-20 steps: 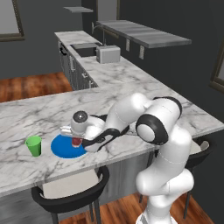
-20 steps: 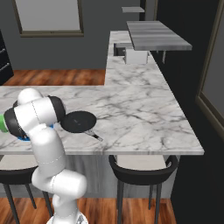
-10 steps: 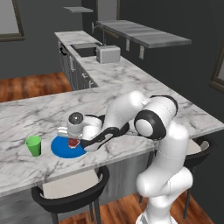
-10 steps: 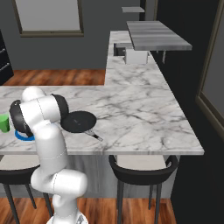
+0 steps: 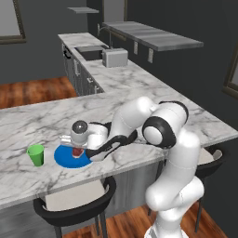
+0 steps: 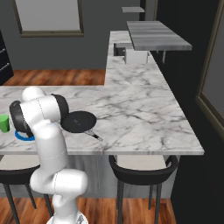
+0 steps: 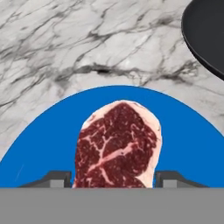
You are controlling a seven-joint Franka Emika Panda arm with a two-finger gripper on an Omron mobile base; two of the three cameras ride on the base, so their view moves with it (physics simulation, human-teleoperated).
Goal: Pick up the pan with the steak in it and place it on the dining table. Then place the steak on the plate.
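The red, marbled steak [image 7: 116, 146] sits between my gripper's [image 7: 113, 178] two dark fingertips [image 7: 54, 178], which close on its sides. It hangs low over the middle of the blue plate [image 7: 183, 144]; I cannot tell whether it touches. From the left base view, the gripper [image 5: 78, 149] is above the plate [image 5: 65, 159] with the steak [image 5: 77, 152] under it, on the dining table [image 5: 28, 121]. The black pan [image 6: 78, 121] lies empty on the table just right of the plate [image 6: 24, 136], handle toward the front edge. Its rim [image 7: 208, 30] shows in the hand view.
A small green cup [image 5: 36, 155] stands left of the plate. Dark stools [image 5: 74, 204] are tucked under the table's near edge. A toaster [image 5: 114, 57] and a sink [image 5: 88, 53] are on the far counter. The table right of the pan is bare marble [image 6: 144, 113].
The gripper has only shifted slightly, with the steak already over the blue plate before. Pan, plate and cup have not moved.
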